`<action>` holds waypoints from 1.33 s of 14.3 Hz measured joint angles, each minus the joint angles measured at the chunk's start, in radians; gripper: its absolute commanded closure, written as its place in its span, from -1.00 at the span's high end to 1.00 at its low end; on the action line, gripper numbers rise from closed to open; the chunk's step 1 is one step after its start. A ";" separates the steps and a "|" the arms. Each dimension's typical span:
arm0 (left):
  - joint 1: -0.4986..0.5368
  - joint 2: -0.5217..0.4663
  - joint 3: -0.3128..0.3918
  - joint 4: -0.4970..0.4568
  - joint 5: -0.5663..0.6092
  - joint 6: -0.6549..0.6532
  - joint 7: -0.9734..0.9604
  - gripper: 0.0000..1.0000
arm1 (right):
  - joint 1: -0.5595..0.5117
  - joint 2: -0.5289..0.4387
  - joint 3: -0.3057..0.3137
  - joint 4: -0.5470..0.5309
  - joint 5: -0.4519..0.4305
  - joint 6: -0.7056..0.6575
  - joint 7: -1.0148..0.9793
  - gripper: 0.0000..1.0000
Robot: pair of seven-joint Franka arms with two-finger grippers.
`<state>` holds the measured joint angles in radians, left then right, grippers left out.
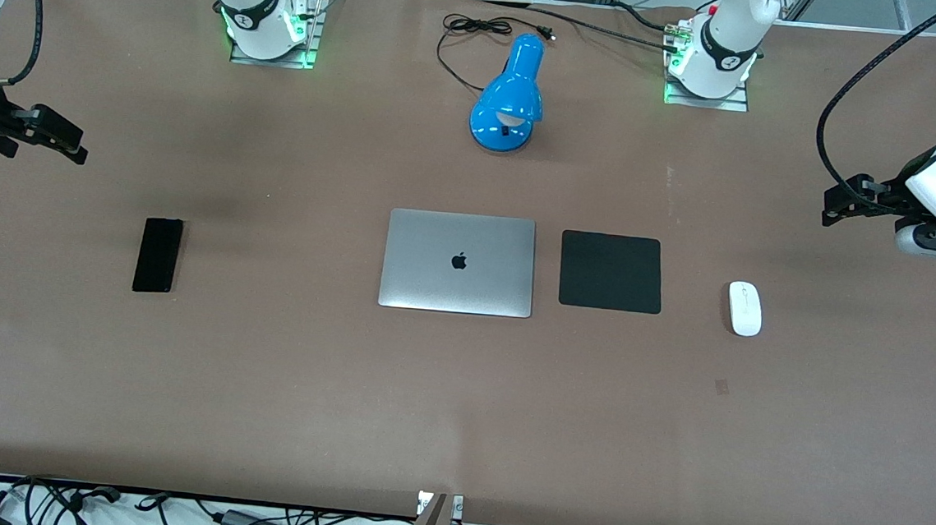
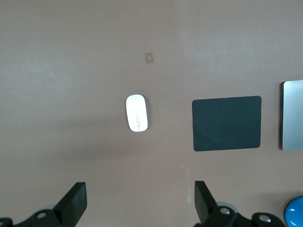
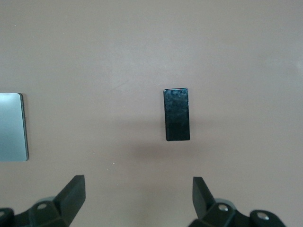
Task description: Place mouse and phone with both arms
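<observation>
On the brown tabletop (image 1: 459, 394), a row of things lies about equally near the front camera: the small glossy white oval mouse (image 1: 745, 308) toward the left arm's end, a square black mat (image 1: 611, 272) beside it, a closed silver laptop (image 1: 458, 263) in the middle, and the slim black rectangular phone (image 1: 158, 255) well apart toward the right arm's end. Farther off sits a bright blue desk lamp (image 1: 509, 96) with its black cord. The left end effector (image 2: 141, 202) hangs over bare tabletop near the mouse, fingers spread wide, holding nothing. The right end effector (image 3: 138, 197) hangs likewise near the phone, spread and empty.
</observation>
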<state>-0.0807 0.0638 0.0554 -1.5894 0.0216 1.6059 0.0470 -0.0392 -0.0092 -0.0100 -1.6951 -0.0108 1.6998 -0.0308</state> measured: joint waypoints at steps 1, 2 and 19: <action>0.000 0.000 0.000 0.000 0.000 0.000 0.000 1.00 | 0.000 -0.001 0.000 0.000 0.000 0.000 0.000 1.00; 0.000 0.000 0.000 0.000 0.000 0.000 0.000 1.00 | 0.000 -0.002 0.000 0.000 0.000 0.000 0.000 1.00; -0.001 0.025 -0.001 0.000 0.000 -0.013 0.000 1.00 | 0.001 0.008 0.001 -0.005 0.000 0.010 0.000 1.00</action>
<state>-0.0819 0.0892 0.0540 -1.5892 0.0216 1.5928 0.0469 -0.0381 -0.0014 -0.0092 -1.6996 -0.0108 1.7101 -0.0308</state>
